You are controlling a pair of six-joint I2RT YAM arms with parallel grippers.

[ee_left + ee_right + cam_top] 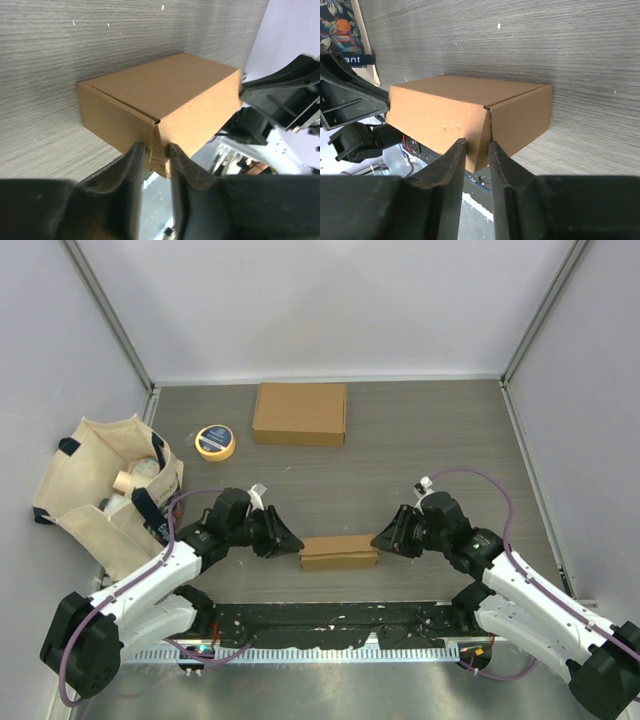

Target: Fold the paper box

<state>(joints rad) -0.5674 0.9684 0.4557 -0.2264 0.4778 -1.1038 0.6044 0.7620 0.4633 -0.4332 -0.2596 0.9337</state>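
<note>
A small brown paper box (339, 551) is held up above the grey table near the front edge, between my two arms, with its lid down. My left gripper (293, 543) meets the box's left end. In the left wrist view the box (165, 95) fills the middle, and my left gripper (156, 150) is partly open around a cardboard flap at its near corner. My right gripper (380, 538) meets the right end. In the right wrist view the box (460, 107) sits ahead, and my right gripper (477, 145) is partly open around its near corner edge.
A second, flat brown box (300, 413) lies at the back centre. A yellow tape roll (215, 442) sits left of it. A canvas tote bag (105, 490) with items inside stands at the left. White walls enclose the table; a black rail (330, 625) runs along the front.
</note>
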